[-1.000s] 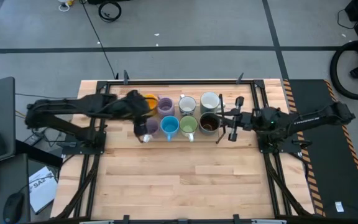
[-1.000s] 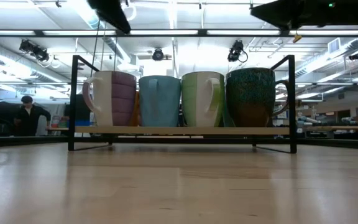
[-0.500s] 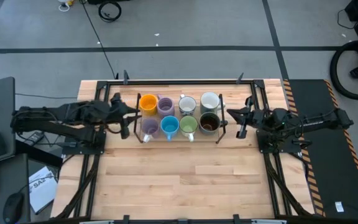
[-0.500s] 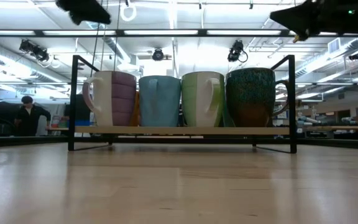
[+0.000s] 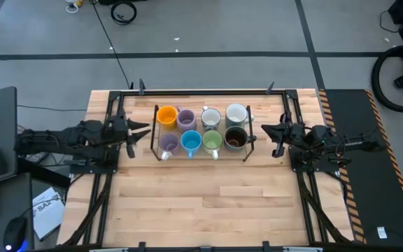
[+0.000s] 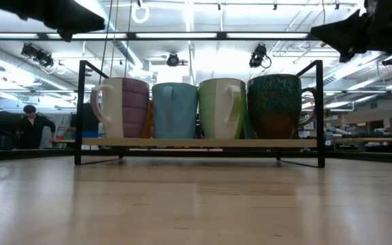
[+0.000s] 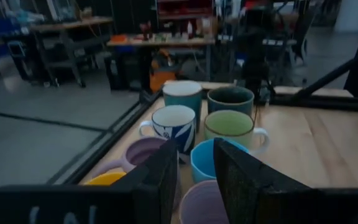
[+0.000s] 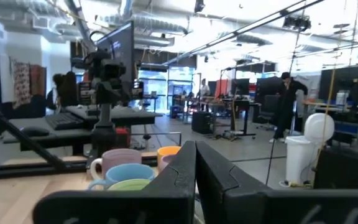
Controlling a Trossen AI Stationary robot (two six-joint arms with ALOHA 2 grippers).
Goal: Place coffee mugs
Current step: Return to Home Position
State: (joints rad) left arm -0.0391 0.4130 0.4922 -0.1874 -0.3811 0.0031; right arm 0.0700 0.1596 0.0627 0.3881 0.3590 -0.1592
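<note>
Eight coffee mugs stand upright in two rows on a black-framed rack (image 6: 80, 109) at the table's far middle. The far row is orange (image 5: 166, 115), lavender (image 5: 186, 117), white patterned (image 5: 210, 117) and pale grey-white (image 5: 236, 113). The near row is lavender (image 5: 168, 143), blue (image 5: 191, 143), green (image 5: 212, 142) and dark brown (image 5: 235, 138). My left gripper (image 5: 142, 134) hovers left of the rack, open, with nothing between its fingers (image 7: 166, 180). My right gripper (image 5: 270, 133) hovers right of the rack, shut and holding nothing (image 8: 196, 165).
Bare wooden table (image 5: 208, 203) lies between the rack and the near edge. Black frame rails (image 5: 110, 119) run along the table's left, right and far sides. A person (image 6: 33, 126) stands in the room far behind the table.
Both arms have drawn back from the rack. My left gripper has gone from over the orange mug toward the table's left edge. My right gripper has gone from beside the dark brown mug toward the right edge. The mugs have kept still.
</note>
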